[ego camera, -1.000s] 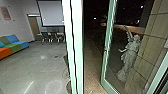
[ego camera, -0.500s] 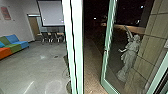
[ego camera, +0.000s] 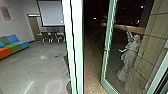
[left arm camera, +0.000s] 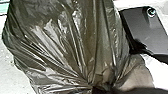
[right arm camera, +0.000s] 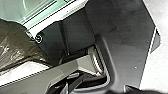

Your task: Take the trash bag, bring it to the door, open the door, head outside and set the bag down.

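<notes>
Trash bag (left arm camera: 62,45), one, pinched by left claw (left arm camera: 102,87); right claw (right arm camera: 128,89), I can't tell.

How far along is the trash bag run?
Looks done: pickup, and the door stands open.
In hand: the carry, probably; the trash bag bunches together close to the left wrist camera.
Left: setting it down, and getting onto the dark ground outside; can't tell whether the robot is through yet.
</notes>
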You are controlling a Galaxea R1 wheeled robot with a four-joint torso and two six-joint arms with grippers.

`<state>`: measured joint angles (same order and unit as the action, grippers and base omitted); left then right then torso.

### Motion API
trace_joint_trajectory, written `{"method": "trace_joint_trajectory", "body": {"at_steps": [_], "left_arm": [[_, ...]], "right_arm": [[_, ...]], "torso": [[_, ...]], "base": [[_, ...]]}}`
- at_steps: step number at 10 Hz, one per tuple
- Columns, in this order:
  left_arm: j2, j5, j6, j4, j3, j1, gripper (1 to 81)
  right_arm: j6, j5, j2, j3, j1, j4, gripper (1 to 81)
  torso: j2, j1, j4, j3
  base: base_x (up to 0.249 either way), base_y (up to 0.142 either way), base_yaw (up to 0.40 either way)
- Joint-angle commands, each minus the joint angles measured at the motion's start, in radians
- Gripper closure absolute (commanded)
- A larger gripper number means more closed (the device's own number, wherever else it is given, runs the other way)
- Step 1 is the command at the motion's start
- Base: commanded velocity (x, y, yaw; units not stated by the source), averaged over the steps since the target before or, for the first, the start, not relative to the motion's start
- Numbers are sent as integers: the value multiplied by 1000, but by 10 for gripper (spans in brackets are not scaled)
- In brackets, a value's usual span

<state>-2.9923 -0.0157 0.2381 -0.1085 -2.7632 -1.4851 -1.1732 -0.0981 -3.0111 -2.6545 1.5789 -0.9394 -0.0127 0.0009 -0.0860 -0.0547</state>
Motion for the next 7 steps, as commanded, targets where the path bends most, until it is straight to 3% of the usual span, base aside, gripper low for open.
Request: {"method": "trace_joint_trajectory", "body": {"at_steps": [1,3,4,5,6,7], "left_arm": [[2,54,6,-2,-4,55,811],[4,54,6,-3,-4,55,811],[4,54,6,-2,-4,55,811],[4,54,4,-2,-4,55,811],[4,54,4,-3,-4,55,811],[1,54,6,-5,-4,55,811]], "right_arm": [[3,43,-14,13,-19,-1,10],[10,46,-21,-27,-18,73,10],[16,58,-30,-36,-21,76,10],[61,114,-44,-37,-27,92,10],[153,138,-57,-37,-32,178,10],[310,138,-61,-34,-36,310,10]], "torso": [[0,0,0,0],[0,0,0,0],[0,0,0,0],[0,0,0,0],[0,0,0,0],[0,0,0,0]], "base": [[0,0,0],[0,0,0],[0,0,0],[0,0,0],[0,0,0],[0,0,0]]}}
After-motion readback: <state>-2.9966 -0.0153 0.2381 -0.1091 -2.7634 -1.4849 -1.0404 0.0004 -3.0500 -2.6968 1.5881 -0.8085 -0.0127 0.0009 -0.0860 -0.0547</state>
